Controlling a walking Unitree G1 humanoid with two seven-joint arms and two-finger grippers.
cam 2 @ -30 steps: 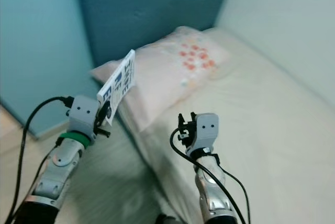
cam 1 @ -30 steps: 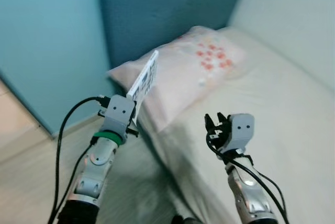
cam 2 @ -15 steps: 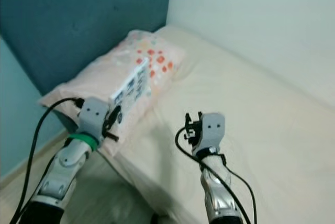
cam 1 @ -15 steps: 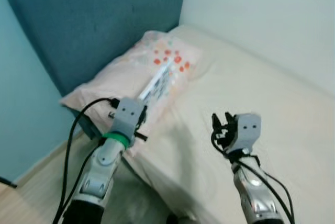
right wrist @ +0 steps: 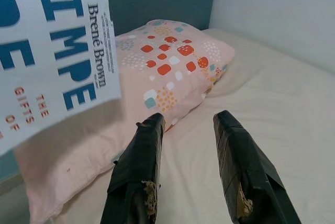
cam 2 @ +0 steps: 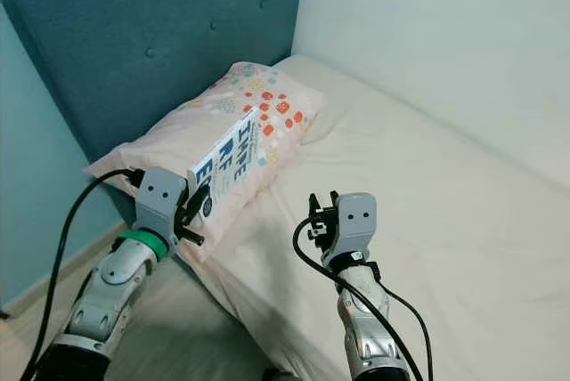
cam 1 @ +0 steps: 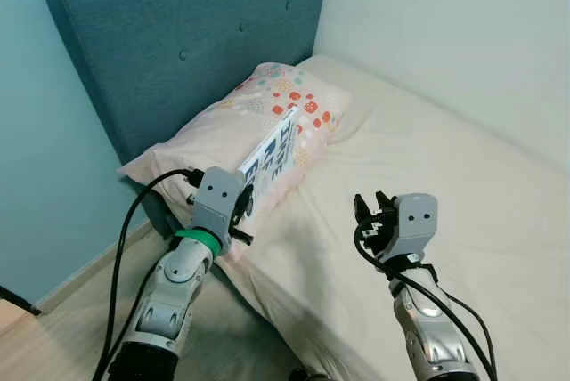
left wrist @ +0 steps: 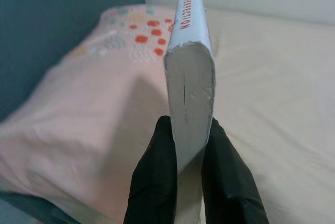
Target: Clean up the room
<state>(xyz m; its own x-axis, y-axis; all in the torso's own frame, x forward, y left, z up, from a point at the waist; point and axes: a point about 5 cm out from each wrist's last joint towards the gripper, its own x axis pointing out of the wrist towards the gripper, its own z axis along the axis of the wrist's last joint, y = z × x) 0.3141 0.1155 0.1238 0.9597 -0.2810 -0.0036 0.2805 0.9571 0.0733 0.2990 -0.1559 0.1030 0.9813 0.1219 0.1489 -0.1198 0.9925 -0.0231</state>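
The left gripper (left wrist: 189, 145) is pinching a white book (cam 1: 274, 156) between its two black fingers (left wrist: 154, 182). The book stands on its edge, up in the air, over the near edge of the pink pillow (cam 1: 233, 132). It has big blue letters on its cover. The pillow has red and orange spots and lies at the head end of the bed (cam 1: 463, 185), right against the blue headboard (cam 1: 187, 52). The bed has a cream sheet and sits in the corner, beside a pale wall (cam 1: 463, 34). The right gripper (right wrist: 189, 145) hangs over the near edge of the bed with its fingers spread apart, holding nothing.
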